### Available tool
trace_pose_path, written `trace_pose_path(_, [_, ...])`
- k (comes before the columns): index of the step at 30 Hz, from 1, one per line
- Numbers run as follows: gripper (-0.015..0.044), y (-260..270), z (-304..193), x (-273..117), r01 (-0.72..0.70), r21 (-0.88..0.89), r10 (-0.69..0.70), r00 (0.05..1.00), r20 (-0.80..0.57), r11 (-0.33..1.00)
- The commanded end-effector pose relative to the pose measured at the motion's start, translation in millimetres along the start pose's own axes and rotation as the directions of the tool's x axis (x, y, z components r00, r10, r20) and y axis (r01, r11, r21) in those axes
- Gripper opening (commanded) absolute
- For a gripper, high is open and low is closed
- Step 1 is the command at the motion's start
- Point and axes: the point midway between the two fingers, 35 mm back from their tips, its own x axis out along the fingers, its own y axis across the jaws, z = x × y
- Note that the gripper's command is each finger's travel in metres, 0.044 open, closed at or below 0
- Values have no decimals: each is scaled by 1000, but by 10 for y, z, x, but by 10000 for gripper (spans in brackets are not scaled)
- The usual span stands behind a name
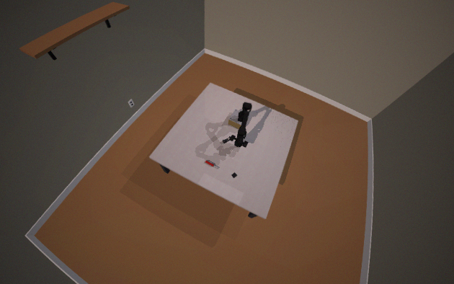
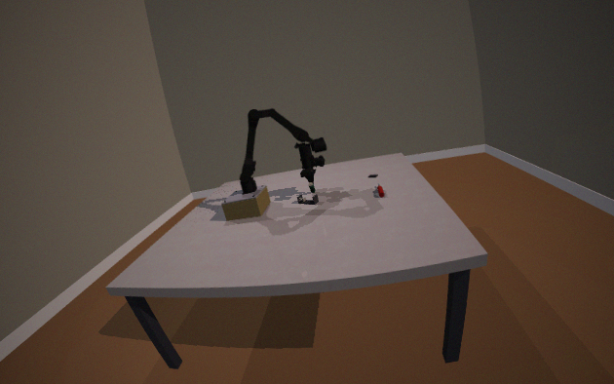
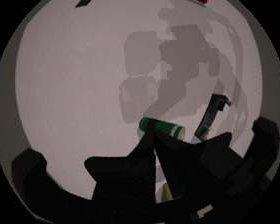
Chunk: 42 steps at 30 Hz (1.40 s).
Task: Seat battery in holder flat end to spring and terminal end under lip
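Note:
The green battery (image 2: 312, 188) (image 3: 163, 128) is at my fingertips, beside the holder. In the wrist view it looks tilted, its pale end toward the holder; whether its lower end rests on the table is too small to tell. The small dark holder (image 1: 226, 140) (image 2: 315, 199) (image 3: 208, 120) stands on the table with no battery in it. My gripper (image 2: 311, 182) (image 3: 151, 131) points down and is shut, with nothing between its fingers. Its tips meet against or just over the battery's side and hide part of it. In the top view the arm hides the battery.
A red-handled tool (image 1: 210, 163) (image 2: 380, 191) and a small black square (image 1: 234, 175) (image 2: 373, 175) lie farther out on the white table (image 1: 191, 140) (image 2: 356, 253). The arm stands on a yellowish box (image 1: 234, 124) (image 2: 245, 210) on the other side of the holder from the tool.

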Motion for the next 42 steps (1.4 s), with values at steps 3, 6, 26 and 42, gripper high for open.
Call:
trace_pose_path(3, [0,-93,-27,-2,-1,-3,1,1000,-1,1000])
trace_pose_path(6, [0,-142,-32,-1,-1,-3,1,1000,-1,1000])
trace_pose_path(26, [0,-161,-22,-793,-1,1,1,1000,3,1000])
trace_pose_path(42, [239,-340,-19,-201,1,985,-1,1000,-1,170])
